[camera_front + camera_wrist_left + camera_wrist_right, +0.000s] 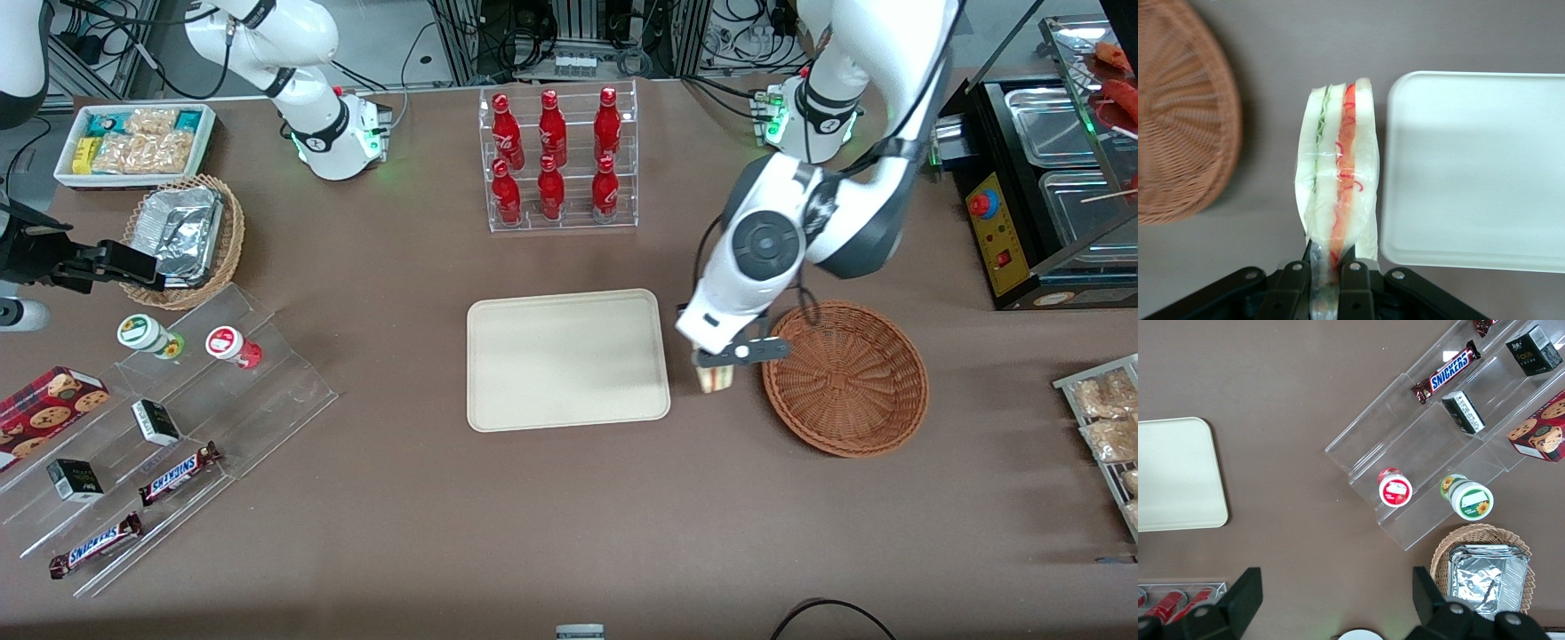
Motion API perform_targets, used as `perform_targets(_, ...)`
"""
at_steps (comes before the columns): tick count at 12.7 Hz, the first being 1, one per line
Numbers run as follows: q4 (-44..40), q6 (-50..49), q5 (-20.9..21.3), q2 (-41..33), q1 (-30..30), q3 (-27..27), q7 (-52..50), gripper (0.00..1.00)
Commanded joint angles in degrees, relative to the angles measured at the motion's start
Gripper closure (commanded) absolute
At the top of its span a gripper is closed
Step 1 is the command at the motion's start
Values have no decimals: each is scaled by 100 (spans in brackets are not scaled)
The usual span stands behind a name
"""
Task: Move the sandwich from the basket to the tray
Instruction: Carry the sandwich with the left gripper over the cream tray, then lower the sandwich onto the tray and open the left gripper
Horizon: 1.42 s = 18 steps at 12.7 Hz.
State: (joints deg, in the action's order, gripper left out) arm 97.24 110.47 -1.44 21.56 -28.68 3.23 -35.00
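1. Between the basket [845, 378] and the tray [567, 359], above a strip of bare brown surface [569, 533], hangs the pincer [717, 363] of the working arm, closed tight on the narrow end of the sandwich [1338, 180].
2. The sandwich sits in clear wrap; its white bread with green and red filling layers runs straight out from the fingers [1355, 280], which pinch the wrap and the bread tip with almost no gap between them.
3. The sandwich is clear of the basket. From the wrist camera the basket rim lies well off to one side of the pincer, and the tray edge lies just beside the sandwich on the other side.
4. The step in hand looks like the carry from basket to tray, roughly at its midpoint.
5. The next move probably calls for a short sideways shift until the pincer is over the tray's flat middle, then a descent and a release. The wrap looks slippery, so a low, gentle release would suit it.
6. Farther from the front camera than the pincer stands a clear rack of red bottles [556, 160]. Toward the parked arm's end of the surface are clear stepped shelves [178, 427] with chocolate bars and small cups, and a tan basket with a foil container [182, 233].
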Motion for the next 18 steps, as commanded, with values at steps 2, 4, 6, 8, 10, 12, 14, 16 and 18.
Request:
perform_targets(2, -1574, -140, -146, 1198, -533, -69, -269, 100)
perform_targets(4, -2155, -123, -138, 1674, -657, -77, -358, 100)
perform_targets(6, -2568, -105, -138, 2034, -788, -77, -367, 100)
perform_targets(8, -2946, -140, -129, 2342, -920, -77, -629, 100)
perform_targets(10, -3009, -140, -111, 2431, -999, -86, -675, 100)
perform_targets(12, -3010, -184, -137, 2440, -1069, -77, -875, 100)
perform_targets(14, -3009, -193, -138, 2511, -1175, -77, -1078, 100)
perform_targets(16, -3001, -298, -146, 2520, -1263, -77, -1132, 100)
perform_targets(18, -2983, -299, -146, 2563, -1333, -77, -1237, 100)
